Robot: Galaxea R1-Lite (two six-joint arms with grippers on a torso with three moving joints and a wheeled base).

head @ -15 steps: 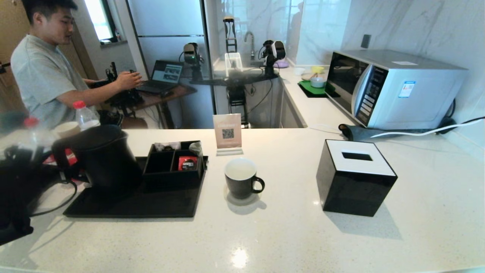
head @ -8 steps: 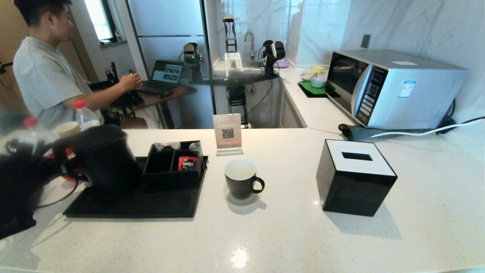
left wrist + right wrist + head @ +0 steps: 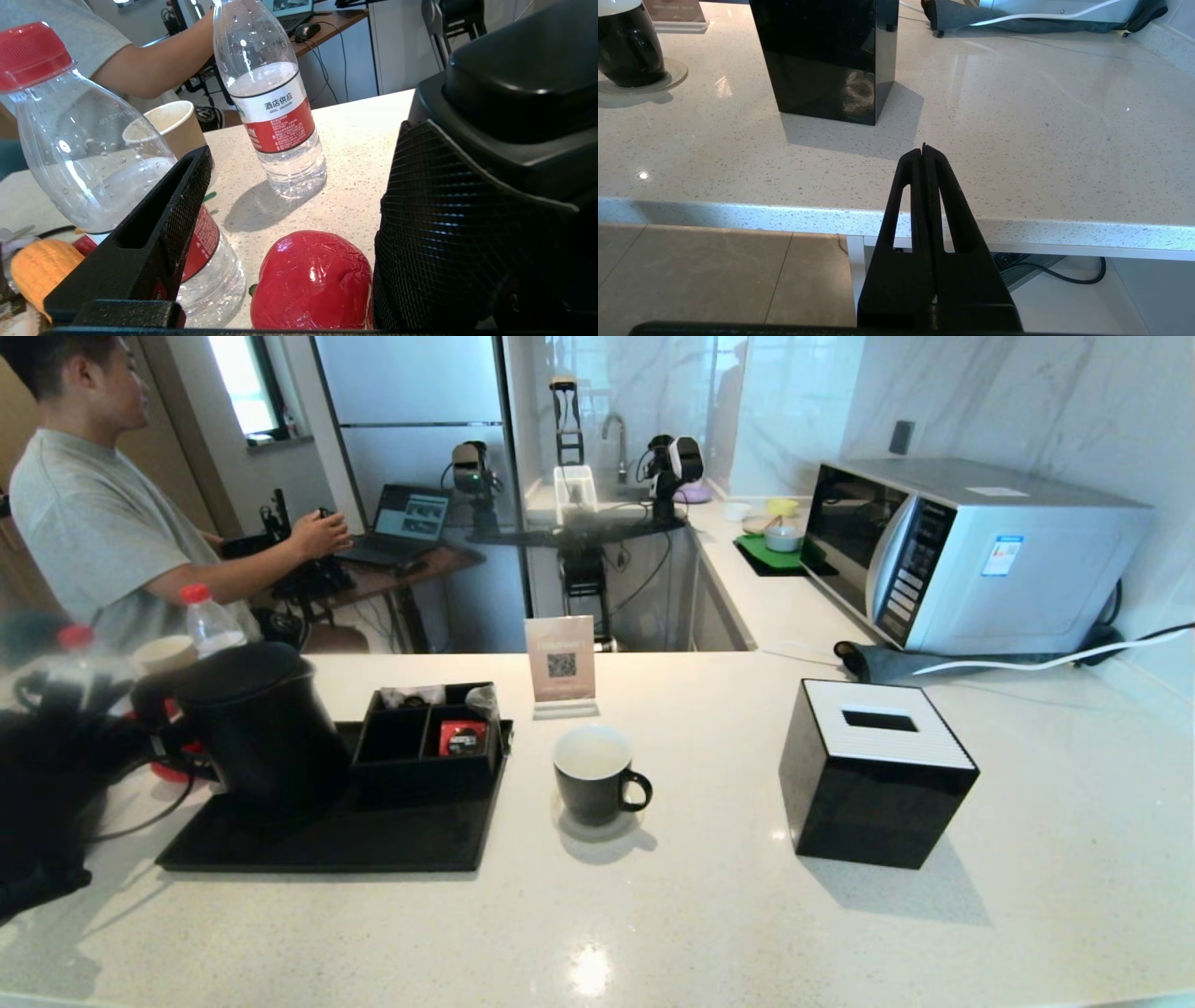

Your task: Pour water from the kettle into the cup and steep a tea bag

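The matte black kettle (image 3: 257, 719) stands on the left of a black tray (image 3: 327, 845), its loop handle toward my left arm. My left gripper (image 3: 126, 709) is open just beside that handle, with no part of the kettle between its fingers. In the left wrist view the left gripper (image 3: 303, 149) has one finger (image 3: 159, 233) by a bottle and the other against the kettle (image 3: 523, 70). The black cup (image 3: 596, 775) sits mid-counter on a coaster. Its inside is pale, and I cannot tell whether water is in it. My right gripper (image 3: 923, 150) is shut and empty at the counter's front edge.
An organizer box (image 3: 434, 733) on the tray holds a red packet (image 3: 462, 737). Two water bottles (image 3: 275, 102), a tan paper cup (image 3: 173, 121) and a red apple-like item (image 3: 313, 280) crowd the left gripper. A black tissue box (image 3: 878, 775) and a microwave (image 3: 971, 551) stand to the right, a QR sign behind the cup.
My left arm has shifted slightly back beside the kettle handle. The person in the background has leaned further left. Kettle and cup have not moved.
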